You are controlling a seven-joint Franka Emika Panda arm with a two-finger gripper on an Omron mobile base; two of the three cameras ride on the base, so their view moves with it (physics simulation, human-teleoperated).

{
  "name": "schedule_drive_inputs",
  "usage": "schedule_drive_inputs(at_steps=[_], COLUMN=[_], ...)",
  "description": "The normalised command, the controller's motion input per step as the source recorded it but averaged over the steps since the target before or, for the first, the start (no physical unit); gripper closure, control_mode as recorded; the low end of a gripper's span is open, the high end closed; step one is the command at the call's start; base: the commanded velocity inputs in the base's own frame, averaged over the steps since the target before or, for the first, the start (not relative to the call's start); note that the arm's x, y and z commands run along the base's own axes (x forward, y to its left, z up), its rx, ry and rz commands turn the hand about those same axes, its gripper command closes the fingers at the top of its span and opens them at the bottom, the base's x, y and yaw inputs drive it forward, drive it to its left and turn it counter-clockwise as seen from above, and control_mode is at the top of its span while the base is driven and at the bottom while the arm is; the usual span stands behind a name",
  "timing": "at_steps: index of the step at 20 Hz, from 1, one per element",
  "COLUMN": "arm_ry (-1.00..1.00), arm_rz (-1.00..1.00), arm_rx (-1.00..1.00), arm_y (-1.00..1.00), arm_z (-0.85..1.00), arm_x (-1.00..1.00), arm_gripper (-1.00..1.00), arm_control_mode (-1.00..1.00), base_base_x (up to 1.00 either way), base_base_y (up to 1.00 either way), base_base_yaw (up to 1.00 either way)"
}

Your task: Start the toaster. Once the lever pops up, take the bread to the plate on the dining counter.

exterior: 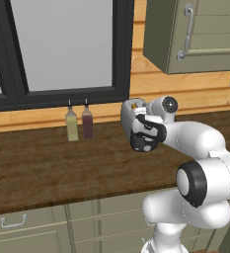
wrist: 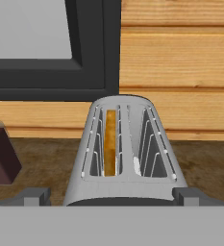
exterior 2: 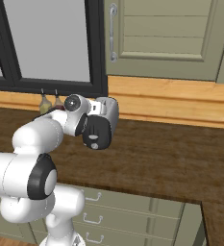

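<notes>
The task looks barely begun: the toaster [wrist: 125, 153] stands at the centre of the hand view on the dark wood table [exterior: 37, 163], against the plank wall below the window, and the bread [wrist: 110, 142] sits upright in its left slot, not yet taken out. The gripper [wrist: 111, 198] hovers just before the toaster's near end, jaws wide apart and holding nothing. Pressing the lever, the wait and the carry to the plate all appear to remain
</notes>
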Motion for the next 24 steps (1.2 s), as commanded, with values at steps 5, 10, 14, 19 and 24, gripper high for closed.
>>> schedule_drive_inputs(at_steps=[5, 10, 14, 19, 24], arm_ry=[0.0, 0.0, 0.0, 0.0, 0.0], arm_rz=[0.0, 0.0, 0.0, 0.0, 0.0], arm_rx=[0.0, 0.0, 0.0, 0.0, 0.0], arm_y=[0.0, 0.0, 0.0, 0.0, 0.0], arm_z=[0.0, 0.0, 0.0, 0.0, 0.0], arm_x=[0.0, 0.0, 0.0, 0.0, 0.0], arm_gripper=[-1.0, -1.0, -1.0, -1.0, -1.0], arm_control_mode=[-1.0, -1.0, -1.0, -1.0, -1.0], base_base_x=[0.0, 0.0, 0.0, 0.0, 0.0], base_base_y=[0.0, 0.0, 0.0, 0.0, 0.0], base_base_yaw=[0.0, 0.0, 0.0, 0.0, 0.0])
